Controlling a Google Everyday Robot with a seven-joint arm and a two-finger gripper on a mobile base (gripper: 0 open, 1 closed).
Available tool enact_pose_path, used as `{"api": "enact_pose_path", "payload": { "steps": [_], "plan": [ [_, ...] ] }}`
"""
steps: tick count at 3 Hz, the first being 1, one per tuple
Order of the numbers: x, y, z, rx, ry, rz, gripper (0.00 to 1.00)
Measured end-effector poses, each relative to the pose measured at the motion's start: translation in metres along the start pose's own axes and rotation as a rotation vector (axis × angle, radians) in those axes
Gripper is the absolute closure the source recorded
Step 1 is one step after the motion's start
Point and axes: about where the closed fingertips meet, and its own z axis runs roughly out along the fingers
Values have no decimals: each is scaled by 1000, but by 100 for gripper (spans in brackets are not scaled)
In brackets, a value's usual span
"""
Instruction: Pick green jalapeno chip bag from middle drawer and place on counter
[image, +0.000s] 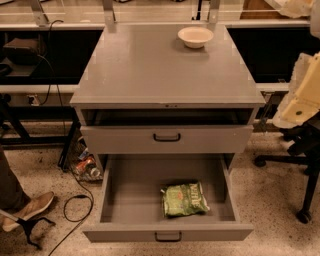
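The green jalapeno chip bag (184, 199) lies flat on the floor of the middle drawer (131, 197), right of centre and close to the front panel. The drawer is pulled far out, and its front panel carries a small dark loop handle (167, 236). The counter (160, 67) is the flat grey cabinet top above it. A pale cream part of my arm (302, 87) shows at the right edge, level with the counter's front. My gripper is partly in view.
A cream bowl (195, 36) stands near the counter's back edge, right of centre. The drawer above, with its own handle (167, 137), is pulled out a little. A chair base with castors (302, 215) stands at the right. A person's shoe (30, 207) and cables are at the left.
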Motion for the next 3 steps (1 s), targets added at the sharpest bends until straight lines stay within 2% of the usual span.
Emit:
{"api": "enact_pose_path", "payload": {
  "steps": [1, 2, 3],
  "plan": [
    [-5, 1, -6, 14, -4, -9, 0],
    [-2, 17, 21, -31, -42, 12, 0],
    [-1, 54, 71, -130, -97, 52, 0]
  ]
}}
